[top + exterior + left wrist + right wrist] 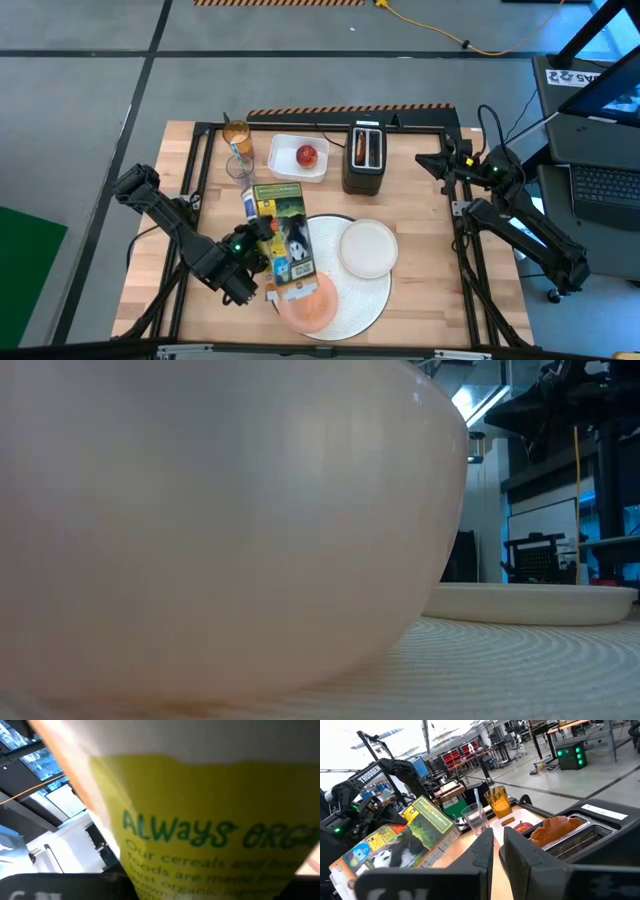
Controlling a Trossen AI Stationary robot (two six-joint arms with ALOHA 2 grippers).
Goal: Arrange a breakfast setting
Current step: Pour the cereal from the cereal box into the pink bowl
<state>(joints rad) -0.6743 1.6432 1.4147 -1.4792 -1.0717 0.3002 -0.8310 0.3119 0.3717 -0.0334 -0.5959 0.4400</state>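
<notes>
The left gripper (252, 268), clenched on the tilted cereal box (284, 238), holds it over the orange bowl (310, 301) on the placemat (368, 296), so pouring looks underway; next it must tip further.

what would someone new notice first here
The cereal box, held tilted by the left end effector over the orange bowl on the round white placemat. Behind it, a slice of bread sticks out of the black toaster, beside a red apple in the white tray.
</notes>
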